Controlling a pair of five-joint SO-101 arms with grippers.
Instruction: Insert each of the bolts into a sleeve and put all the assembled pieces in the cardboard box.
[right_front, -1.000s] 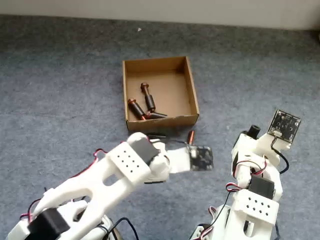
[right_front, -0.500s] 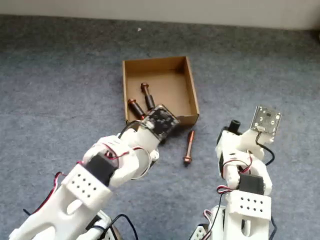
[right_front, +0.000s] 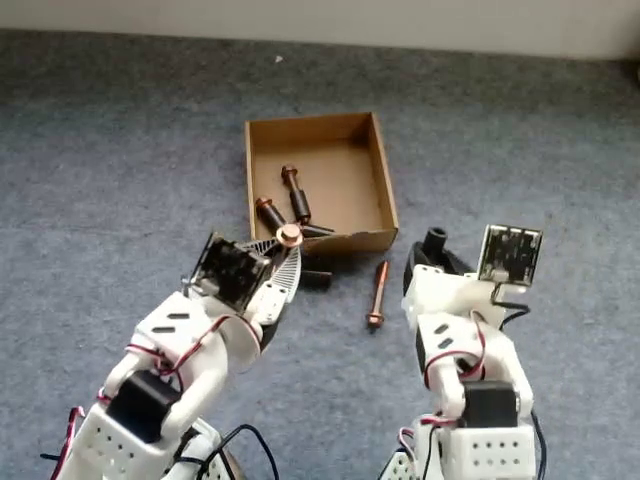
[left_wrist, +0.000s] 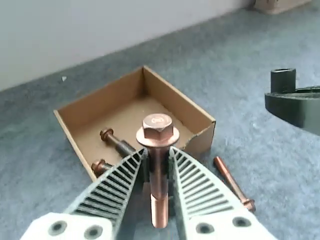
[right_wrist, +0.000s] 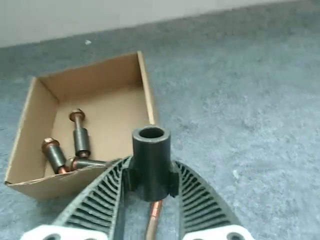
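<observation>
Both grippers loaded beside the box

The left gripper (left_wrist: 159, 156) is clamped on a copper bolt (left_wrist: 158, 131), which it holds upright with the hexagonal head above the fingertips. In the high view this gripper (right_front: 286, 258) sits just outside the front wall of the cardboard box (right_front: 312, 122). The right gripper (right_wrist: 151, 171) is closed around a black sleeve (right_wrist: 151, 159), whose open end faces up. It is near the box's front right corner. A loose bolt (right_front: 378, 293) lies on the grey carpet (right_front: 120, 150) between the two grippers, just in front of the box. Three assembled pieces (right_front: 296, 195) lie inside the box, towards its front left corner
</observation>
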